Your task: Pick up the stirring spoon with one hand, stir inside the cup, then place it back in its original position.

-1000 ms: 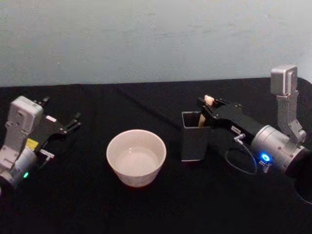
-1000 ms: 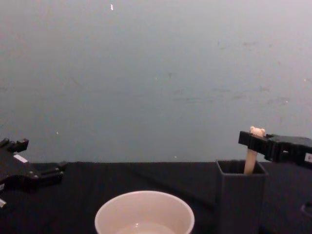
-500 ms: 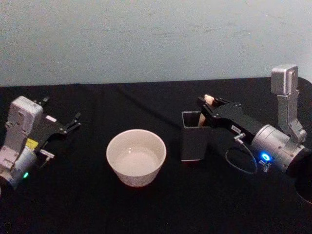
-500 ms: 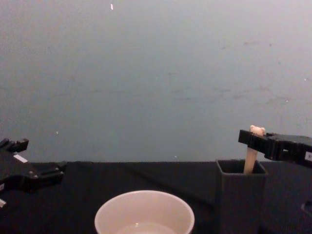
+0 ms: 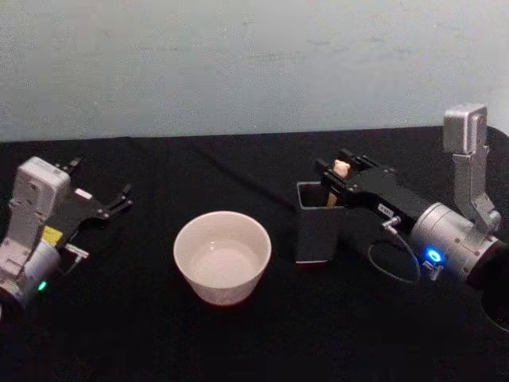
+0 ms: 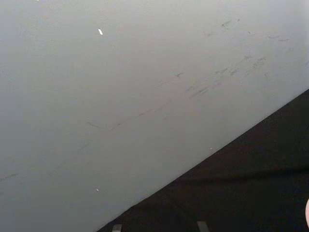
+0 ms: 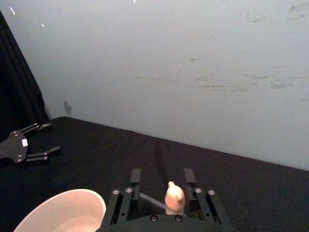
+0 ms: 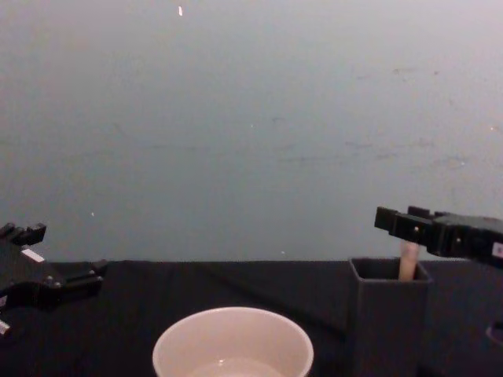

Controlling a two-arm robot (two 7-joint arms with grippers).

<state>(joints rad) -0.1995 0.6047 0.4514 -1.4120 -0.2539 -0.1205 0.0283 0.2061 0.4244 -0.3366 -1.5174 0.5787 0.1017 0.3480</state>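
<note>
The stirring spoon (image 5: 340,169) stands upright in a dark grey square holder (image 5: 316,235), its bear head (image 7: 175,197) poking above the rim. My right gripper (image 5: 334,162) is open, level with that head, one finger (image 7: 135,177) on each side and not pressing it. From the chest, the gripper (image 8: 397,221) hides the head and just the spoon's shaft (image 8: 408,265) shows above the holder (image 8: 389,322). The cream-white cup (image 5: 223,253) sits left of the holder, and its rim (image 8: 233,316) is low in the chest view. My left gripper (image 5: 99,181) rests open at the far left.
A black cloth (image 5: 262,342) covers the table, and a pale blue-grey wall (image 5: 238,64) rises behind it. A gap of bare cloth separates the cup from the holder. A cable loop (image 5: 394,263) hangs by my right wrist.
My right gripper has opened, so its fingers now loosely straddle the spoon's bear head instead of being closed on it. The spoon sits a little lower in the holder; the cup and the left arm stay put.
</note>
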